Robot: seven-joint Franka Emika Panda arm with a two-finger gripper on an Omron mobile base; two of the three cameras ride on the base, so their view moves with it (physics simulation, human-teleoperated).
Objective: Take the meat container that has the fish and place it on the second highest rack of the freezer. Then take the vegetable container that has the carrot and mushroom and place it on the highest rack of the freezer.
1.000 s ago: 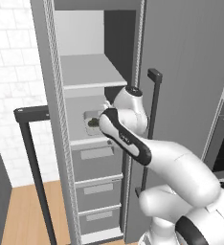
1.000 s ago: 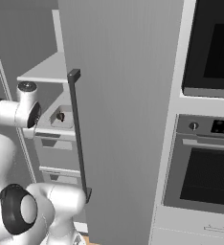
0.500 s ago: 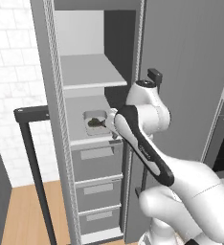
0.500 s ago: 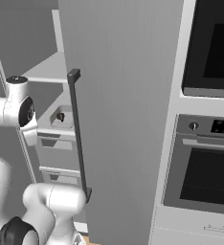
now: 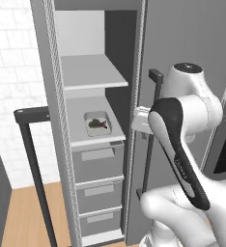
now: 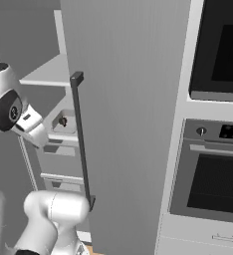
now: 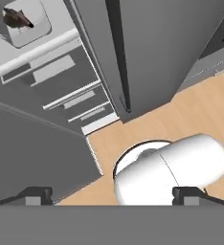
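The fish (image 5: pixel 97 124) lies in its meat container (image 5: pixel 97 123) on the second highest rack (image 5: pixel 91 137) of the freezer (image 5: pixel 54 120), at the centre left of the left base view, its long axis running across the tray, and the tray sits just inside the rack's front edge. So the first half of the task looks done, and the coming move turns on the carrot-and-mushroom container, which I cannot place from these pictures. The highest rack (image 5: pixel 88 72) above it, in the upper middle of that view, is bare and waiting. The hand (image 7: pixel 111 194) stands released, its two dark tips spread wide at the lower left and lower right of the hand view, and nothing is between them. It looks down past the freezer's long dark handle (image 7: pixel 117 52) at the wooden floor (image 7: pixel 181 115), and the fish tray lies away in the upper left corner of that frame, well apart from the tips. In the left base view the arm's wrist sits at centre right, outside the open freezer and level with the lower rack. My judgement is that the hand must leave the freezer and find the vegetable tray elsewhere, then come back higher, to the upper rack.
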